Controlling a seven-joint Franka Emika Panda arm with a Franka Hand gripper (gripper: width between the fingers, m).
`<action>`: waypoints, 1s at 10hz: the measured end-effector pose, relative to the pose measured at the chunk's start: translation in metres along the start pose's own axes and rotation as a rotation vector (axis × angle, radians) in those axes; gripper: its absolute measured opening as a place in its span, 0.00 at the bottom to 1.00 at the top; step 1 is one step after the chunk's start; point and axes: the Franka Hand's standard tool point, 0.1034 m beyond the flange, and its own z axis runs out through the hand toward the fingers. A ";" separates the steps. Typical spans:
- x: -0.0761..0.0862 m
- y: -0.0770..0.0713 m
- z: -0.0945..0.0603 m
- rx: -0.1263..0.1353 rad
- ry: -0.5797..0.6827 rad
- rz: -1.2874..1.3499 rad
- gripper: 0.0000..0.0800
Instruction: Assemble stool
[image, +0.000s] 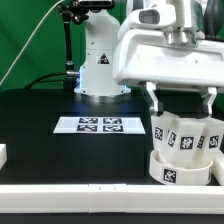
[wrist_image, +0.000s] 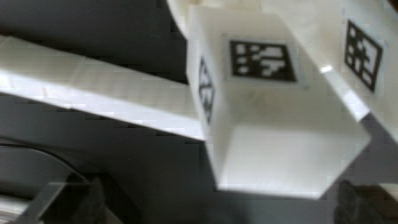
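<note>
While the round seat (image: 183, 166) sits at about 4 o'clock on the black table (image: 60, 110) in the exterior view, several white legs (image: 186, 135) stand upright on it. Directly above them hovers the gripper (image: 180, 100), its fingers (image: 155, 98) spread around the legs; firm contact cannot be confirmed. Leg fitting appears to be in hand. Next move likely calls for squaring and seating a leg. At 10 o'clock of the seat lies the marker board (image: 100, 124).
</note>
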 end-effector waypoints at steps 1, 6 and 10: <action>0.003 0.000 -0.003 0.001 0.004 -0.002 0.81; 0.009 0.000 -0.003 0.010 -0.030 0.000 0.81; -0.011 -0.009 -0.010 0.084 -0.332 0.073 0.81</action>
